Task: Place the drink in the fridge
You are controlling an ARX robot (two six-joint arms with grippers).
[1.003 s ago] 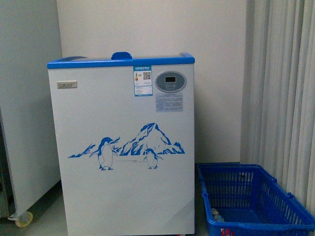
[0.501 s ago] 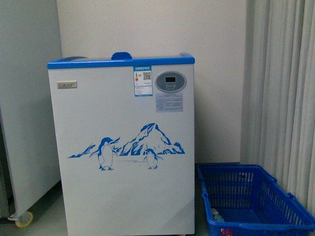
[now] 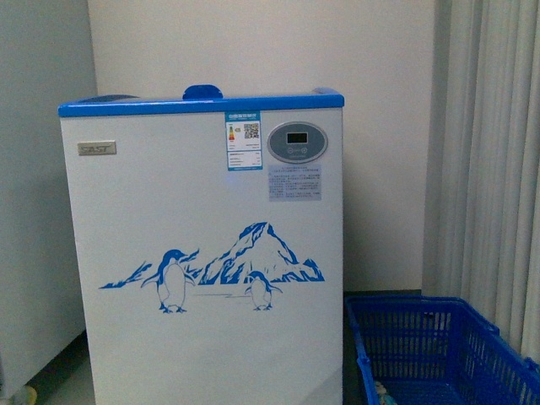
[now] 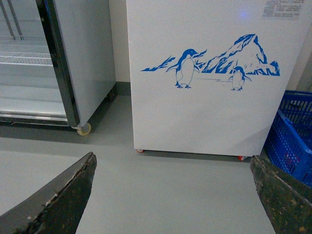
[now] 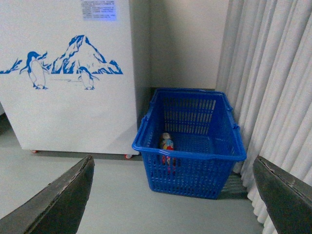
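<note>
Drink (image 5: 166,144), small bottle, colourful label, in basket (image 5: 204,157)

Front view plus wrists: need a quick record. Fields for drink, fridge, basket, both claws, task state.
drink: inside the basket, near one wall; pose unclear
fridge: white, blue top rim, penguin graphic; lid state not visible
basket: blue, on the floor to the right of the fridge, by the curtain
cabinet: left of the fridge, on wheels
left claw: open, empty, facing the fridge front
right claw: open, empty, facing the basket
task state: drink not yet picked up
</note>
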